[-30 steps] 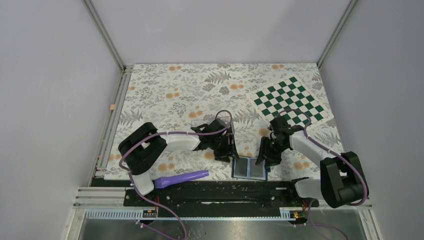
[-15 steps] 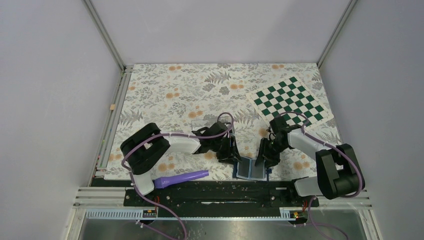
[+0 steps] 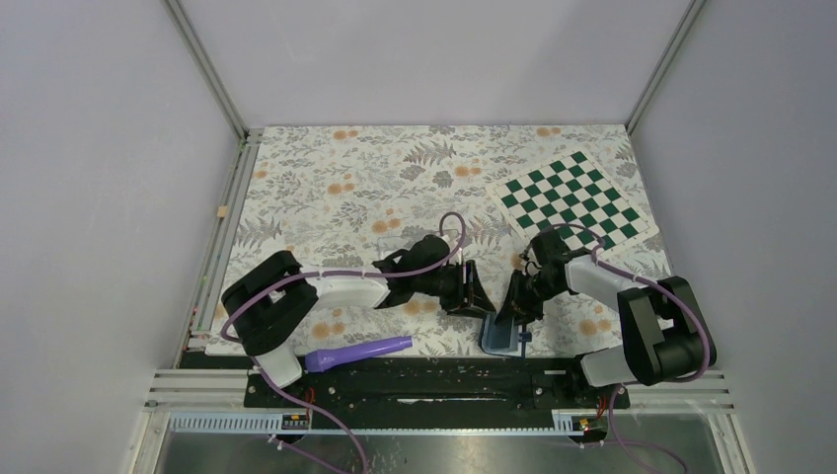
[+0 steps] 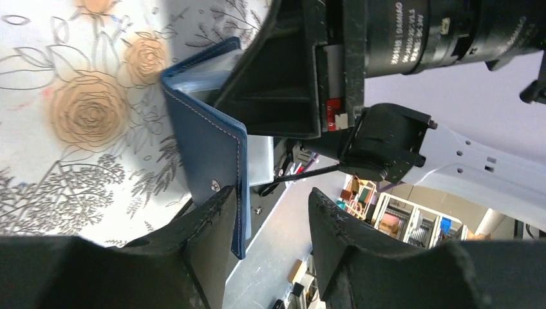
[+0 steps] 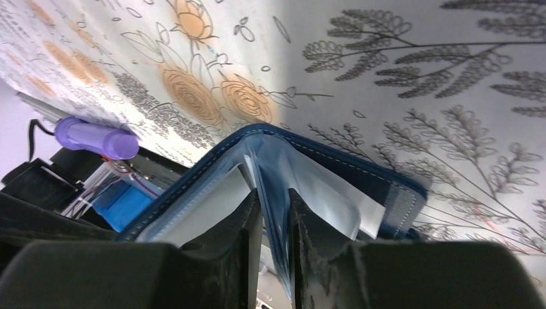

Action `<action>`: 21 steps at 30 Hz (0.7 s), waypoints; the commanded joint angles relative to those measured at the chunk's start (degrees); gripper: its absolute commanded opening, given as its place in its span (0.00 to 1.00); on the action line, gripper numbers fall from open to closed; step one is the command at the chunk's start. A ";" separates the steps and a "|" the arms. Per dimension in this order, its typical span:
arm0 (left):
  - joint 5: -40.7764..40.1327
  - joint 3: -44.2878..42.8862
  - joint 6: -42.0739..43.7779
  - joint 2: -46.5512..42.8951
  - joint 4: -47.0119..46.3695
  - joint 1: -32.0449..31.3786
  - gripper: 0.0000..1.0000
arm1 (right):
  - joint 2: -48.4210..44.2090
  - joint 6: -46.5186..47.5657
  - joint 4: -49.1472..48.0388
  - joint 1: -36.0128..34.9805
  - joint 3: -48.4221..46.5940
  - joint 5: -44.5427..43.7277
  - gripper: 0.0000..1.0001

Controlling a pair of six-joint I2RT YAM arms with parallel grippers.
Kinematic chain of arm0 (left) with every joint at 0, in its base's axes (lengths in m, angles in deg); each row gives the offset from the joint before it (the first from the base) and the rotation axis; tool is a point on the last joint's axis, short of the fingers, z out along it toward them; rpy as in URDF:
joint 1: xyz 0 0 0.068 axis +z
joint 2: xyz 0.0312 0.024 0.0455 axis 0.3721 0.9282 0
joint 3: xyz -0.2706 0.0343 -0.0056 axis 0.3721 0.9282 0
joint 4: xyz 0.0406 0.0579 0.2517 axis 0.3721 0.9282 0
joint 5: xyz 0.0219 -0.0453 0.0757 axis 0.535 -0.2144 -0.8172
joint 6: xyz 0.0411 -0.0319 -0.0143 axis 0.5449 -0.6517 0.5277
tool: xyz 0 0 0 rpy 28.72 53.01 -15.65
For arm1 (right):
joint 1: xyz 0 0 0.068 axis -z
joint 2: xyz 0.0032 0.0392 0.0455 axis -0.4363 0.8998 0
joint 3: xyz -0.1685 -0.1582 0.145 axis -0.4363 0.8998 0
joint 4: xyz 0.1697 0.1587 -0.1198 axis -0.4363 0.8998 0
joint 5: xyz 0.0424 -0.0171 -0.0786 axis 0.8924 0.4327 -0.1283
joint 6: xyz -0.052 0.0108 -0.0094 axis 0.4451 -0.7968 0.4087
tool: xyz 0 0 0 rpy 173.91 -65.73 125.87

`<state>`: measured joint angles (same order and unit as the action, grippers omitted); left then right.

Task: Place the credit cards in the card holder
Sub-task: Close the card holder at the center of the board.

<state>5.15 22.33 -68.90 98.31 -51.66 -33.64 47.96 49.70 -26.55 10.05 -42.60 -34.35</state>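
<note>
We've got the right tool point(image 5: 273, 219) pinched on an inner sleeve of the half-open blue wallet point(image 3: 496, 338) at the surface's point(image 3: 326, 188) 6 o'clock, left tool point(image 4: 270, 199) spread empty just beside it.

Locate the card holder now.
Top view: the card holder stands half folded at the near edge of the table, right of centre, pinched by the right gripper, the left gripper beside it.

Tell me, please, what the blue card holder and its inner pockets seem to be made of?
The card holder looks like navy leather or faux leather, I cannot tell which: a matte surface, pale stitching along its edge and a small metal snap. Its inner pockets look like thin translucent plastic film: pale, slightly glossy and bending in sheets.
</note>
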 commanded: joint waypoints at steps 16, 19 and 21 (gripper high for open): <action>-0.47 -1.19 -0.40 1.19 -1.97 -2.17 0.46 | 7.53 -15.39 -23.33 -10.21 2.12 9.05 0.20; -3.12 -0.02 0.54 0.43 2.65 -2.17 0.45 | 8.56 -15.21 -23.35 -10.47 1.20 9.03 0.25; -4.36 1.84 0.23 -0.07 3.39 -1.88 0.44 | 7.94 -14.01 -21.95 -10.47 0.50 8.44 0.31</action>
<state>5.70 21.98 -70.83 100.67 -52.75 -35.76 55.76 36.70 -47.09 0.41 -40.68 -25.80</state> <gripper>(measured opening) 0.452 0.263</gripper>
